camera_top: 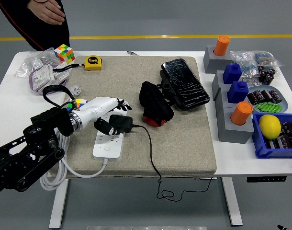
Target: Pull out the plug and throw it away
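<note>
A white power strip (pixel 107 139) lies on the grey mat (pixel 184 143) at the left. A black plug adapter (pixel 122 123) sits in it, its black cord (pixel 153 158) trailing over the mat's front edge. My left hand (pixel 109 116) reaches in from the left, white-shelled, with its fingers open over the power strip, thumb at the adapter's left end. The right arm is out of view.
A black pouch (pixel 154 103) and a black wrapped case (pixel 184 84) lie on the mat. A tape measure (pixel 93 62), puzzle cube (pixel 64 53) and bags (pixel 38 72) sit far left. Bins (pixel 275 143) and blocks (pixel 232 120) stand right. A person (pixel 40 19) stands at the far left.
</note>
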Robot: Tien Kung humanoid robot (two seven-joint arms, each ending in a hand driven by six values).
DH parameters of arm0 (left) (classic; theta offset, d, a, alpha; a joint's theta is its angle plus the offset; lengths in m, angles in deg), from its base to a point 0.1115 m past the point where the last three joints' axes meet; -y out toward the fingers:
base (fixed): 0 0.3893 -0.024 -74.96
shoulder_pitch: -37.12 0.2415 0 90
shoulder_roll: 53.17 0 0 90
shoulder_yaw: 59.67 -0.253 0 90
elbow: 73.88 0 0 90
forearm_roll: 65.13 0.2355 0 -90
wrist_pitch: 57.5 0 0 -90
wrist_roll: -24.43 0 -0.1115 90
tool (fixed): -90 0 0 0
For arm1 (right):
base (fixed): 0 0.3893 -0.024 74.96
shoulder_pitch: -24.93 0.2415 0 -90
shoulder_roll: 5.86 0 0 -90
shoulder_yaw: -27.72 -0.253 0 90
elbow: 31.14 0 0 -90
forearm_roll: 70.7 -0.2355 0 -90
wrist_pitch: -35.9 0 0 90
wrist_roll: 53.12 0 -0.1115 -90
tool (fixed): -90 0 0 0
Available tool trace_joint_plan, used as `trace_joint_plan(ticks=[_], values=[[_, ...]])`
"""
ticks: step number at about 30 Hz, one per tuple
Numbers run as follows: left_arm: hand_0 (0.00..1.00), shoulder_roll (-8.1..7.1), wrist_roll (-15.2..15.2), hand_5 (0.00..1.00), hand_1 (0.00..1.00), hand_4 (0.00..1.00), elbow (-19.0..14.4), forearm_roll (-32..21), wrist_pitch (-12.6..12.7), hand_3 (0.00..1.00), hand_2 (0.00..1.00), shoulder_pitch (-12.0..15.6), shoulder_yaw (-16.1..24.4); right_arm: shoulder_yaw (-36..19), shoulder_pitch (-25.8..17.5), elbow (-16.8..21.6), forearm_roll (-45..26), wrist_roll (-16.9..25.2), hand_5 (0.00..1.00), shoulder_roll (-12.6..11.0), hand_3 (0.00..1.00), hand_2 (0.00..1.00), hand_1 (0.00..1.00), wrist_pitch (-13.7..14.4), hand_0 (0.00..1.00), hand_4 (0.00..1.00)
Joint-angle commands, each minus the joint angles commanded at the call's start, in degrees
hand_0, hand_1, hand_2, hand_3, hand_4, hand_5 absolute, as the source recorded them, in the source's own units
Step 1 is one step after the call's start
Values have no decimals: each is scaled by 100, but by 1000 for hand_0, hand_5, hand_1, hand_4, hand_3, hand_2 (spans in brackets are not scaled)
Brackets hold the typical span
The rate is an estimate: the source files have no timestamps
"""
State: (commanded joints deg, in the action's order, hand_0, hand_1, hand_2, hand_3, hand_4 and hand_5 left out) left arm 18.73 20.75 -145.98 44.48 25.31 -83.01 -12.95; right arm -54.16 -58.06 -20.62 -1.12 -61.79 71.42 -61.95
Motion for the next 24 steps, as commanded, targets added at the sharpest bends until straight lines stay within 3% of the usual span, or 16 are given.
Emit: trace_joint_plan(ticks=[5,6,17,18,23,24], values=[[554,25,-32,2,675,902,78,-82,-21,675,693,-44,-13,0,-11,0,-3,1,473,8,599,683,676,-3,639,998],[520,32,-43,2,641,885,108,-103,-31,642,613,-56,-19,1,-13,1,-4,2,473,10,600,683,676,-3,638,998],[485,43,-177,2,590,872,285,-348,-165,605,557,-184,-43,-58,-12,3,18,1,472,-4,599,684,676,2,639,998],[437,45,-207,2,494,851,292,-444,-191,560,510,-194,-39,-63,-14,3,20,1,472,-4,600,683,676,1,639,998],[437,59,-314,2,494,851,334,-680,-282,560,510,-236,-52,-75,-19,2,28,2,472,7,600,683,676,-1,639,998],[360,61,-335,2,410,763,348,-703,-301,527,470,-247,-59,-75,-20,4,25,3,473,10,599,683,676,-1,641,998]])
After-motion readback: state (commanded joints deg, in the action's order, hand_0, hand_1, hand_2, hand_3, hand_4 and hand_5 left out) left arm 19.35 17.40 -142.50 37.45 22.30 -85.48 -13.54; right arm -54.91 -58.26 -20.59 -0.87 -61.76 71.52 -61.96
